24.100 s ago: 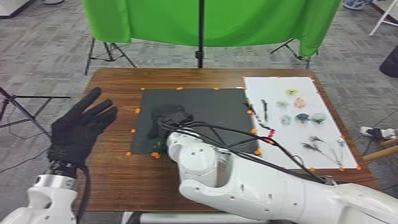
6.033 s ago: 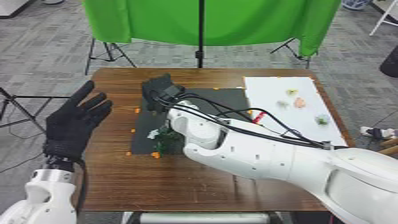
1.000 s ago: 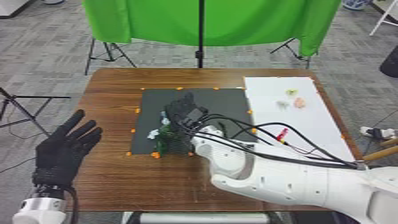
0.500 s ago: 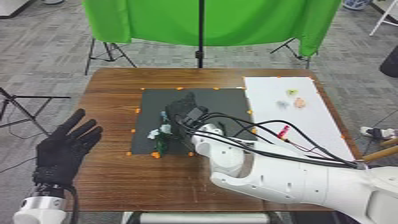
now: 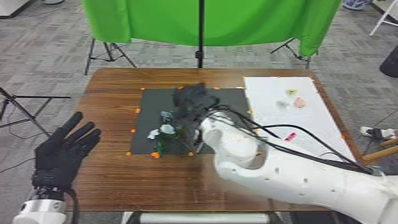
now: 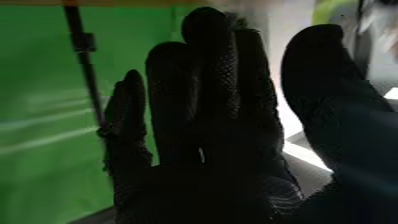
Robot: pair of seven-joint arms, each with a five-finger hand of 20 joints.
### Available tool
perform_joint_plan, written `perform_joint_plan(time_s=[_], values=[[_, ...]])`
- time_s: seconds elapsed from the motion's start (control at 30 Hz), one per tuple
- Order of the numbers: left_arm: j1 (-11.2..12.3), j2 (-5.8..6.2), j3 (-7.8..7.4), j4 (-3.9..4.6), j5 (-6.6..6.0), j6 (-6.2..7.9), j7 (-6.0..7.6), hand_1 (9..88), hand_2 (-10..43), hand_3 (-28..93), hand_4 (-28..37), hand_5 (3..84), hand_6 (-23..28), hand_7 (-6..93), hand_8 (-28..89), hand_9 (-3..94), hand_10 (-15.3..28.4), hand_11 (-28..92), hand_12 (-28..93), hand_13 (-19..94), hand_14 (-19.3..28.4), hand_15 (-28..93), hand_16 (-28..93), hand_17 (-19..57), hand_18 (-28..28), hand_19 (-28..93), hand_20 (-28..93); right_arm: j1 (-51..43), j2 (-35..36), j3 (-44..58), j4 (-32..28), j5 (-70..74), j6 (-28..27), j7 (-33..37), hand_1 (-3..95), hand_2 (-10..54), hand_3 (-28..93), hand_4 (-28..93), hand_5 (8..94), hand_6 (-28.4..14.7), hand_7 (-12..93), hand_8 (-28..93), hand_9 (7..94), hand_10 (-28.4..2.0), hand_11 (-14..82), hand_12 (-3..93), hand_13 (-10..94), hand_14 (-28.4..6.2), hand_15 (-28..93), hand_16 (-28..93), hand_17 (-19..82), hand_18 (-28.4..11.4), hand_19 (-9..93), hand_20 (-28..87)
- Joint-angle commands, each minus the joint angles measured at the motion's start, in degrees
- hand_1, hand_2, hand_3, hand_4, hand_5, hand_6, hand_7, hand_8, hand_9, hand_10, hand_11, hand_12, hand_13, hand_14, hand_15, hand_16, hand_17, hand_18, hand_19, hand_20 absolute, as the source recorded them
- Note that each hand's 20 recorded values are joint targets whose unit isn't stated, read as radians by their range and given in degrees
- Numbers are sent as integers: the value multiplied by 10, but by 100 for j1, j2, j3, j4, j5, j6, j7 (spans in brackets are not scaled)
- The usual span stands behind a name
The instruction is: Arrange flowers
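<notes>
Head view: the right hand [image 5: 193,104] is over the black mat [image 5: 151,102], and the loose flowers lie off to its right on the white sheet [image 5: 315,120], so that sideways relation governs the coming reach. I count 3 there: a yellow-green flower [image 5: 291,92] at the far end, with a pale grey-green flower [image 5: 282,104] and a peach flower [image 5: 299,102] side by side, nearer the robot. The peach flower's long axis seems to run roughly near to far; the other 2 are too small to tell. Of the 2 hands, the right is clearly nearer; the left hand [image 5: 64,155] waits, fingers straight, left of the mat. In the right wrist view the right hand's fingers are extended, its thumb well apart, with nothing visible in its grasp. Just left of that hand, the white blooms [image 5: 154,134] and green stems [image 5: 160,146] form an arrangement running near to far; its overlapping stems cannot be counted. I judge the work well along, with a pick from the 3 likely next.
</notes>
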Motion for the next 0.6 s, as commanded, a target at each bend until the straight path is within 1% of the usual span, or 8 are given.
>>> perform_joint_plan(time_s=[0.03,0.13,0.17,0.27,0.43,0.47,0.53,0.6], values=[[171,-183,11,-27,100,-73,-55,227,56,816,-267,352,80,102,-97,331,198,194,90,216,279,463,-94,-117,246,530,52,-318,1444,1113,-339,325,378,330,370,-95,803,-283,636,18,148,-130,700,-113,321,165,587,-109,706,155,166,-236,760,474],[214,-238,-6,-36,131,-83,-82,227,55,817,-267,352,80,102,-97,331,198,194,90,216,279,461,-94,-117,246,530,53,-480,1879,1388,-284,533,424,498,367,-95,801,-283,626,16,151,-131,676,-122,300,156,568,-112,703,148,160,-236,756,473],[236,-197,8,-40,90,-56,-30,227,55,817,-268,352,80,101,-97,331,198,195,90,216,279,462,-94,-117,245,531,53,-471,2000,1396,-224,576,465,539,365,-95,802,-283,621,16,152,-131,670,-125,296,155,564,-114,704,146,159,-236,755,473],[239,-212,12,-45,116,-75,-39,227,56,815,-269,353,80,102,-97,331,198,194,90,215,278,461,-94,-117,246,531,53,-504,2305,1418,0,575,501,717,362,-95,803,-283,614,17,155,-131,652,-129,281,150,555,-115,704,139,156,-236,753,472],[188,-290,8,-38,174,-109,-151,226,55,816,-269,352,81,102,-97,331,198,193,90,215,278,460,-94,-117,246,530,53,-456,2535,1319,383,645,425,932,356,-95,806,-283,600,14,158,-134,621,-139,261,146,537,-119,705,133,154,-238,753,473],[208,-228,26,-42,123,-80,-91,226,55,816,-269,352,81,102,-97,331,198,193,90,215,278,460,-94,-117,246,530,53,-420,2524,1284,467,657,319,971,355,-95,806,-283,595,14,158,-134,615,-140,258,146,535,-120,707,132,154,-239,753,473],[195,-228,32,-40,135,-93,-84,225,56,816,-269,353,81,102,-97,331,198,193,90,216,279,461,-93,-117,246,531,53,-366,2528,1174,607,635,205,1046,352,-95,807,-283,591,15,160,-134,603,-142,251,144,529,-121,709,129,153,-240,753,473],[214,-106,84,-32,47,-50,35,225,56,816,-269,352,80,103,-97,331,198,193,91,216,279,461,-94,-117,246,530,53,-317,2489,1065,762,632,139,1075,349,-95,809,-283,585,15,162,-136,591,-142,244,144,522,-122,713,127,152,-241,752,473]])
